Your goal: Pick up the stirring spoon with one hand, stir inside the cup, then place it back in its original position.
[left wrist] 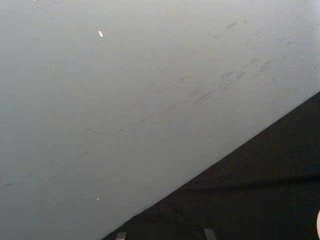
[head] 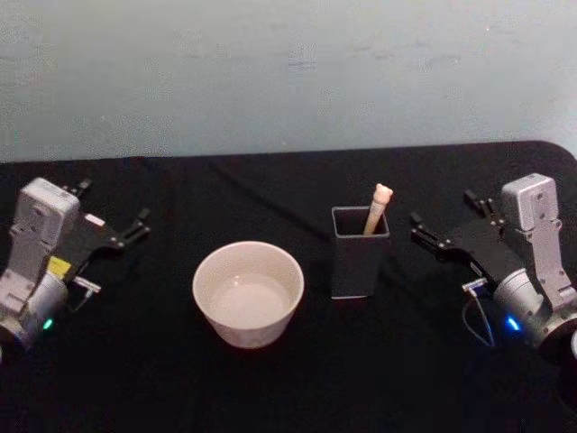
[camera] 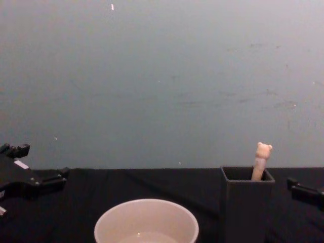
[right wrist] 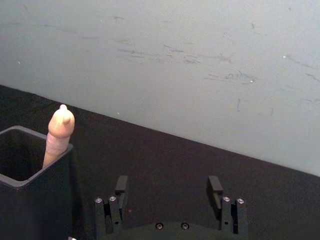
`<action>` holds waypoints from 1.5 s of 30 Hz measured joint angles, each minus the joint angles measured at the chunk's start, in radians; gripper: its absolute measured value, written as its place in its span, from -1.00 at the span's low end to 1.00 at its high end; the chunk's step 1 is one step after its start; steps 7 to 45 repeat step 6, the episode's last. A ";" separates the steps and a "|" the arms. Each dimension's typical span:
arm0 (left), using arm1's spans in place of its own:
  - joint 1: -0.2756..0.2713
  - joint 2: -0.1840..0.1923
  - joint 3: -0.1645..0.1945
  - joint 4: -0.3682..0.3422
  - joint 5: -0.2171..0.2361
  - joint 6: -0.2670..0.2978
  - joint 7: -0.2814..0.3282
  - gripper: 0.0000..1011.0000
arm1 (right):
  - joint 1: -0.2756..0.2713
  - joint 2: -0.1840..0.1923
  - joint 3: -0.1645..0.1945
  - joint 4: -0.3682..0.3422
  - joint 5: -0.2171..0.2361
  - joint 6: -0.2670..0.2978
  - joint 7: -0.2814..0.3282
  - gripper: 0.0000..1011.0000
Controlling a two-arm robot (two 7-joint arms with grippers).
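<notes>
The right gripper [head: 444, 223] hovers over the right side of the black bench [head: 270, 388], its two black fingers [right wrist: 121, 186] spread well apart with nothing between them, pointing past the dark grey holder [head: 358, 257] just beside it, toward the back wall. The left gripper [head: 115, 215] sits at the far left of the bench, well apart from the cup [head: 248, 293], its fingers likewise open and empty.

The holder stands upright between the right gripper and the cup. The stirring spoon [head: 379, 207] stands in it, leaning against the holder's back right corner, with only its beige handle and bear-head top rising above the rim; the metal bowl is hidden inside. The cream-white cup rests upright on the bench just left of the holder, slightly nearer the robot, not touching it. A pale grey wall [camera: 162, 76] rises behind the bench.
</notes>
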 joint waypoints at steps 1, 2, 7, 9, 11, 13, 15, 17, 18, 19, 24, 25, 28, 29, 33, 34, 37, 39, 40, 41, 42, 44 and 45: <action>0.000 0.000 0.000 0.000 0.000 0.000 0.000 0.98 | 0.000 0.000 0.000 0.000 0.000 0.000 0.000 0.98; 0.000 0.000 0.000 0.000 0.000 0.000 0.000 0.98 | 0.000 0.000 0.000 0.000 0.000 0.000 0.000 0.98; 0.000 0.000 0.000 0.000 0.000 0.000 0.000 0.98 | 0.000 0.000 0.000 0.000 0.000 0.000 0.000 0.98; 0.000 0.000 0.000 0.000 0.000 0.000 0.000 0.98 | 0.000 0.000 0.000 0.000 0.000 0.000 0.000 0.98; 0.000 0.000 0.000 0.000 0.000 0.000 0.000 0.98 | 0.000 0.000 0.000 0.000 0.000 0.000 0.000 0.98; 0.000 0.000 0.000 0.000 0.000 0.000 0.000 0.98 | 0.000 0.000 0.000 0.000 0.000 0.000 0.000 0.98; 0.000 0.000 0.000 0.000 0.000 0.000 0.000 0.98 | 0.000 0.000 0.000 0.000 0.000 0.000 0.000 0.98; 0.000 0.000 0.000 0.000 0.000 0.000 0.000 0.98 | 0.000 0.000 0.000 0.000 0.000 0.000 0.000 0.98; 0.000 0.000 0.000 0.000 0.000 0.000 0.000 0.98 | 0.000 0.000 0.000 0.000 0.000 0.000 0.000 0.98; 0.000 0.000 0.000 0.000 0.000 0.000 0.000 0.98 | 0.000 0.000 0.000 0.000 0.000 0.000 0.000 0.98; 0.000 0.000 0.000 0.000 0.000 0.000 0.000 0.98 | 0.000 0.000 0.000 0.000 0.000 0.000 0.000 0.98; 0.000 0.000 0.000 0.000 0.000 0.000 0.000 0.98 | 0.000 0.000 0.000 0.000 0.000 0.000 0.000 0.98; 0.000 0.000 0.000 0.000 0.000 0.000 0.000 0.98 | 0.000 0.000 0.000 0.000 0.000 0.000 0.000 0.98; 0.000 0.000 0.000 0.000 0.000 0.000 0.000 0.98 | 0.000 0.000 0.000 0.000 0.000 0.000 0.000 0.98; 0.000 0.000 0.000 0.000 0.000 0.000 0.000 0.98 | 0.000 0.000 0.000 0.000 0.000 0.000 0.000 0.98; 0.000 0.000 0.000 0.000 0.000 0.000 0.000 0.98 | 0.000 0.000 0.000 0.000 0.000 0.000 0.000 0.98; 0.000 0.000 0.000 0.000 0.000 0.000 0.000 0.98 | 0.000 0.000 0.000 0.000 0.000 0.000 0.000 0.98; 0.000 0.000 0.000 0.000 0.000 0.000 0.000 0.98 | 0.000 0.000 0.000 0.000 0.000 0.000 0.000 0.98; 0.000 0.000 0.000 0.000 0.000 0.000 0.000 0.98 | 0.000 0.000 0.000 0.000 0.000 0.000 0.000 0.98; 0.000 0.000 0.000 0.000 0.000 0.000 0.000 0.98 | 0.000 0.000 0.000 0.000 0.000 0.000 0.000 0.98; 0.000 0.000 0.000 0.000 0.000 0.000 0.000 0.98 | 0.000 0.000 0.000 0.000 0.000 0.000 0.000 0.98; 0.000 0.000 0.000 0.000 0.000 0.000 0.000 0.98 | 0.000 0.000 0.000 0.000 0.000 0.000 0.000 0.98; 0.000 0.000 0.000 0.000 0.000 0.000 0.000 0.98 | 0.000 0.000 0.000 0.000 0.000 0.000 0.000 0.98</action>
